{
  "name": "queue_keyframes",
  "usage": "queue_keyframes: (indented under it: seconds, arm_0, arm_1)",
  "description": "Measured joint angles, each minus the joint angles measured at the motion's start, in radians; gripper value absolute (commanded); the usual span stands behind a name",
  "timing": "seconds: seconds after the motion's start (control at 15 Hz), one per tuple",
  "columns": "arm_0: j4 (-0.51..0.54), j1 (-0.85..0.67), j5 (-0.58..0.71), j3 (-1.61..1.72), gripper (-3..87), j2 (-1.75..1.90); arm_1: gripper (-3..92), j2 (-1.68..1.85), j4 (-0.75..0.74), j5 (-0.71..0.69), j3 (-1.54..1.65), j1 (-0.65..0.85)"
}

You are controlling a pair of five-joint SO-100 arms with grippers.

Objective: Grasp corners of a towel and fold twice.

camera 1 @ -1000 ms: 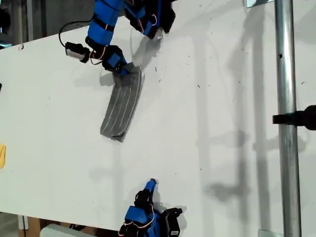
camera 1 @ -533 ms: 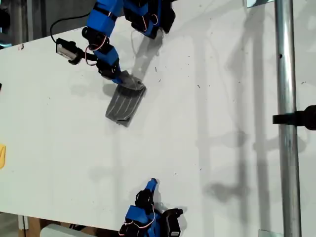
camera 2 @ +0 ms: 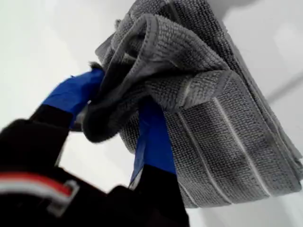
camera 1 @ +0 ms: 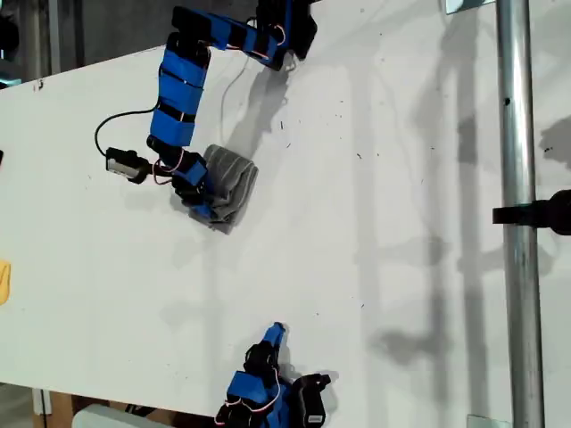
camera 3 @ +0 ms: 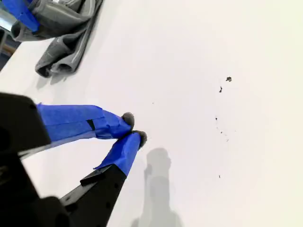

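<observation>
My first gripper (camera 1: 203,203) has dragged the towel (camera 1: 230,183) edge toward six o'clock, jaws clamped; align edges before release. Second gripper's (camera 3: 135,130) jaws together.

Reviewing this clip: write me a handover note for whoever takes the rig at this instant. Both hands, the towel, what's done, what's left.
My first hand: shut on an edge of the soft dark grey striped towel, carrying it over the rest of the cloth.
My second hand: shut, empty, parked over bare white table near the exterior view's bottom edge.
Towel: a compact layered bundle towards the exterior view's upper left, the gripped end bunched rather than flat.
Done: judging by the layers, at least one fold; the fold in hand looks nearly laid.
Left: release, and probably flatten the bunched end.
</observation>
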Motion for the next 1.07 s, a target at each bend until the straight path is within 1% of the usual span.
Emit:
queue_keyframes:
  seconds: [0.13, 0.2, 0.33, 0.4, 0.47, 0.53, 0.6, 0.67, 0.73, 0.8, 0.87, 0.93, 1.0, 1.07]
  arm_0:
    - [0.023, -0.002, -0.025, 0.002, 5.0, 0.0]
    - [0.028, 0.0, -0.029, 0.002, 5.0, 0.0]
    - [0.028, 0.0, -0.032, 0.002, 5.0, 0.0]
    - [0.028, 0.0, -0.032, 0.002, 5.0, 0.0]
    - [0.028, 0.0, -0.044, 0.002, 5.0, 0.0]
    - [0.028, 0.002, -0.078, 0.002, 5.0, 0.0]
    - [0.028, -0.003, -0.087, 0.002, 5.0, 0.0]
    - [0.028, -0.005, -0.061, 0.002, 5.0, 0.0]
    - [0.028, -0.005, 0.025, 0.002, 4.8, 0.0]
    - [0.028, -0.005, 0.183, 0.002, 4.4, 0.0]
    - [0.028, -0.003, 0.383, 0.002, 3.8, 0.0]
    - [0.028, 0.005, 0.495, 0.002, 3.5, 0.0]
    - [0.028, 0.003, 0.523, 0.002, 3.3, 0.0]
    - [0.028, 0.002, 0.537, 0.002, 3.3, 0.0]
  arm_1:
    - [15.7, 0.12, 0.015, -0.012, 0.006, 0.046]
    - [12.2, 0.238, 0.025, -0.02, 0.054, 0.083]
    - [9.0, 0.477, 0.077, -0.029, 0.198, 0.141]
    - [4.9, 0.606, 0.087, -0.029, 0.313, 0.14]
    - [3.0, 0.744, 0.097, -0.029, 0.449, 0.123]
    - [0.6, 0.882, 0.109, -0.028, 0.589, 0.1]
    - [-0.3, 1.015, 0.117, -0.017, 0.738, 0.054]
    - [-0.3, 1.147, 0.133, 0.008, 0.887, -0.003]
    - [-0.3, 1.295, 0.161, 0.051, 1.029, -0.034]
    - [-0.3, 1.459, 0.199, 0.109, 1.161, -0.08]
    - [-0.3, 1.615, 0.272, 0.153, 1.256, -0.137]
    - [-0.3, 1.779, 0.362, 0.193, 1.327, -0.156]
    - [-0.3, 1.939, 0.399, 0.219, 1.404, -0.209]
    - [-0.3, 1.974, 0.414, 0.27, 1.431, -0.253]
